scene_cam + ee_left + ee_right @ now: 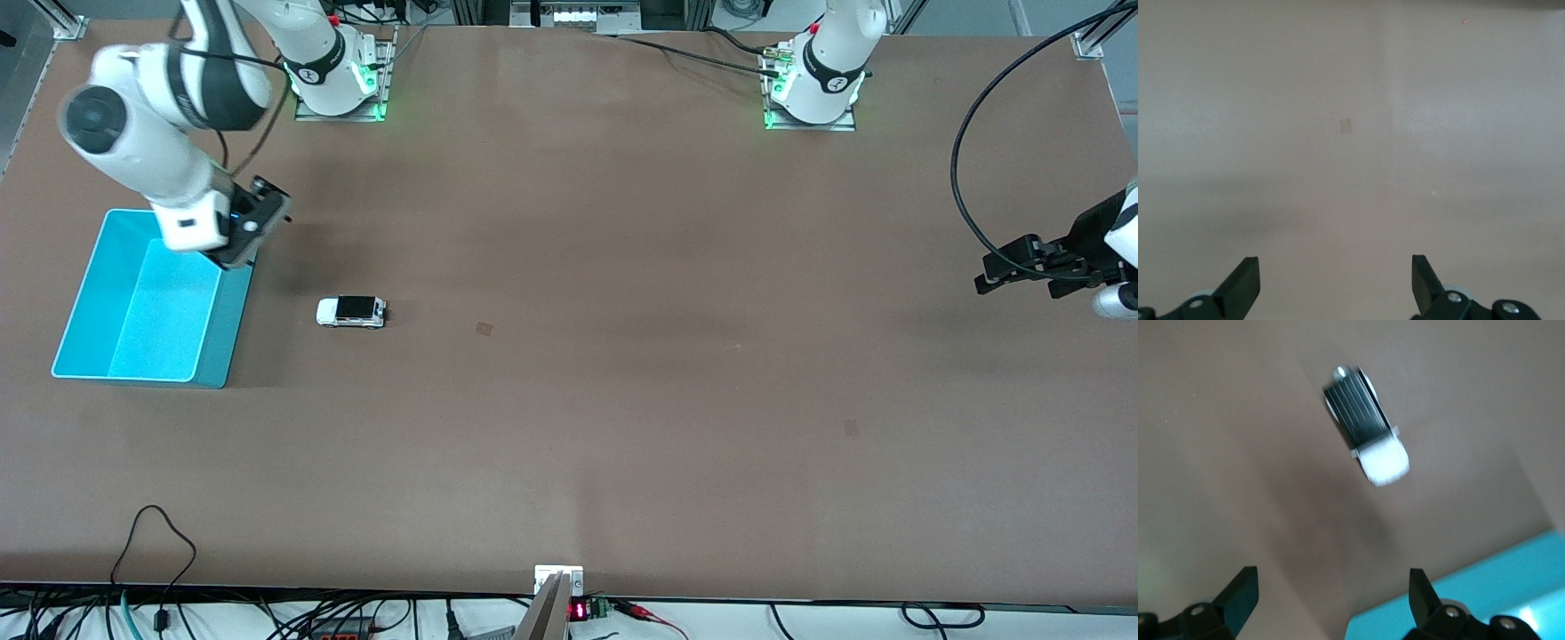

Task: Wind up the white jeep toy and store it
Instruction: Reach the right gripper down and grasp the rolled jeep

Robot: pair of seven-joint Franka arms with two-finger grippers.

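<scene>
On brown table, toward right arm's end, turquoise bin sits open-topped, ready as store for toy, we judge. Right gripper hangs over bin's edge, fingers spread wide, nothing held; we judge it poised to reach for toy. Left gripper waits over table's left-arm end, fingers wide, empty. White jeep toy stands on its wheels on table, just beside bin, not yet wound or stored.

Matt brown table, glossy turquoise plastic bin, shiny white jeep toy.
</scene>
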